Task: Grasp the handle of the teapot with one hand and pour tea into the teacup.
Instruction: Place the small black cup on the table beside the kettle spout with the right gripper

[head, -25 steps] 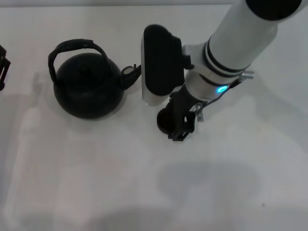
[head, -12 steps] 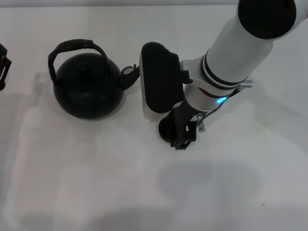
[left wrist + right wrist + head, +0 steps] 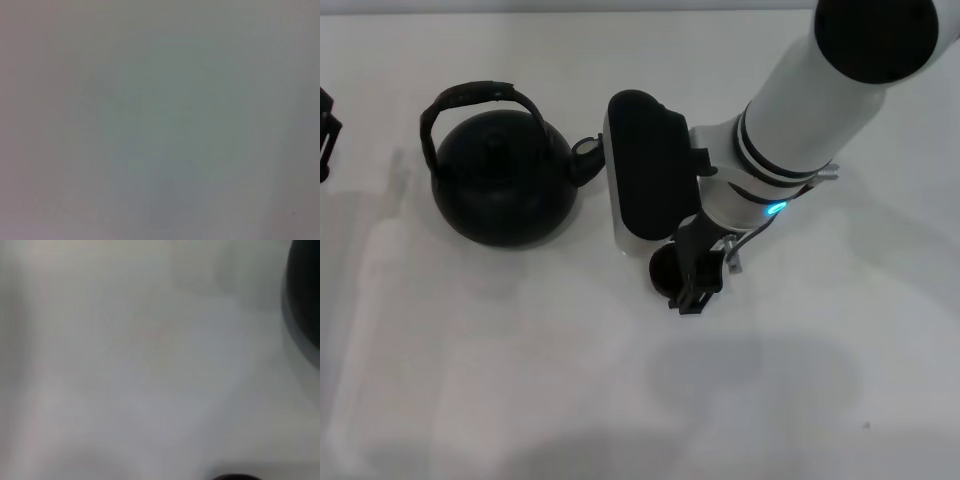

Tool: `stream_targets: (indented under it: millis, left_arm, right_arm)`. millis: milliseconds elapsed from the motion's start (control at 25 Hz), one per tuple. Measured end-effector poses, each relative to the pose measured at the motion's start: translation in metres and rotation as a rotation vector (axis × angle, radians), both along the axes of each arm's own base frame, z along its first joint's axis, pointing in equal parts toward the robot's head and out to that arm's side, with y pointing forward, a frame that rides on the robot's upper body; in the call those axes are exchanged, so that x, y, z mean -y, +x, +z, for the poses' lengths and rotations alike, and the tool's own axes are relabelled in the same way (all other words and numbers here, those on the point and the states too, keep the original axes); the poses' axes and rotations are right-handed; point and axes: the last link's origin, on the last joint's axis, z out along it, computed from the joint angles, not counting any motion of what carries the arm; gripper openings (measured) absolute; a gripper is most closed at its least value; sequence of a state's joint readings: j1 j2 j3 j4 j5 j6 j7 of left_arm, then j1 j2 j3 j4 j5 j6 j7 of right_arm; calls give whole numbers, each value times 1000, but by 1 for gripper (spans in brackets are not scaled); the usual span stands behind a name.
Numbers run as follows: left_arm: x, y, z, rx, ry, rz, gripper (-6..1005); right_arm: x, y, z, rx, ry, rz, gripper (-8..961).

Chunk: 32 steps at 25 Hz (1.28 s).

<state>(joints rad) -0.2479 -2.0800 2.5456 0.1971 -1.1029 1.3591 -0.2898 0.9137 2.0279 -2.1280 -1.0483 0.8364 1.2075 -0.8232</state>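
The matte-black teapot stands on the white table at the left in the head view. Its arched handle is upright and its spout points right. The small dark teacup sits low on the table to the right of the spout, mostly hidden under my right wrist. My right gripper reaches down from the upper right and its dark fingers are open around the teacup. My left gripper shows only as a dark sliver at the far left edge, away from the teapot.
The white table stretches bare in front of the teapot and cup. The left wrist view shows only blank table. The right wrist view shows table with a dark rounded shape at one edge; I cannot tell what it is.
My right gripper has moved slightly, mostly down toward the table. The teapot and the left arm have not moved.
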Motion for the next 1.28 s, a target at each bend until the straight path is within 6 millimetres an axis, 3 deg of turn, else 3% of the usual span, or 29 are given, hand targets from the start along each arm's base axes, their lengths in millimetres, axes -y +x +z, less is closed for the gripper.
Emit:
stream_targets:
  millis: [400, 960, 1160, 1200, 1280]
  left_arm:
    - [-1, -1, 2, -6, 4, 3, 802]
    - [-1, -1, 2, -8, 4, 4, 803]
    - [2, -3, 2, -6, 11, 12, 803]
    - [3, -3, 2, -6, 12, 14, 803]
    - [3, -4, 2, -5, 13, 15, 803]
  right_arm:
    - [-15, 5, 22, -132, 59, -121, 868]
    - [-9, 12, 33, -208, 39, -194, 867]
    - [-20, 17, 55, -388, 94, -278, 865]
    - [-30, 26, 74, -515, 159, -354, 864]
    - [-30, 26, 74, -515, 159, -354, 864]
